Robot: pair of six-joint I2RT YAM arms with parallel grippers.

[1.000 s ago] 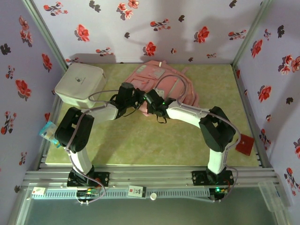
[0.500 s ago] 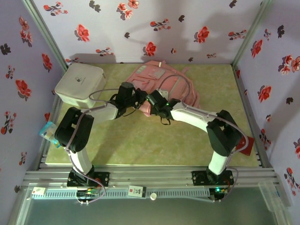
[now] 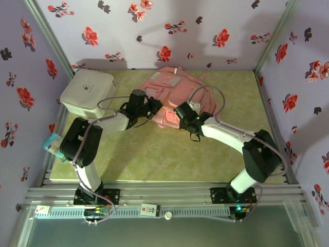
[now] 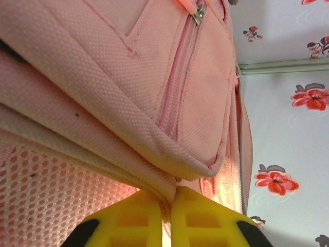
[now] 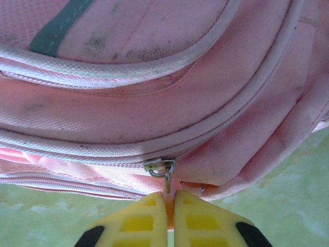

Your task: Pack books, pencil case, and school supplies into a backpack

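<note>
Backpack (image 3: 165,86) in L gripper (image 4: 167,208), zip (image 5: 162,168) in R (image 5: 170,201)

Near edge of the backpack (image 3: 167,92) hidden beneath both arms. Tab of the zip pull (image 5: 163,169) buried between the right gripper (image 5: 168,199) fingers; fabric fold likewise inside the left gripper (image 4: 165,194). Teal packet (image 3: 52,144), near left: part-covered, unidentifiable.

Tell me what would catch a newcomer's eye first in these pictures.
The big pale-pink backpack lies at the far middle of the green table, with both arms reaching in to its near edge. Up close, the left gripper pinches a fold of its fabric, while the right gripper is shut on the zip pull. A white box sits at the far left corner.
</note>
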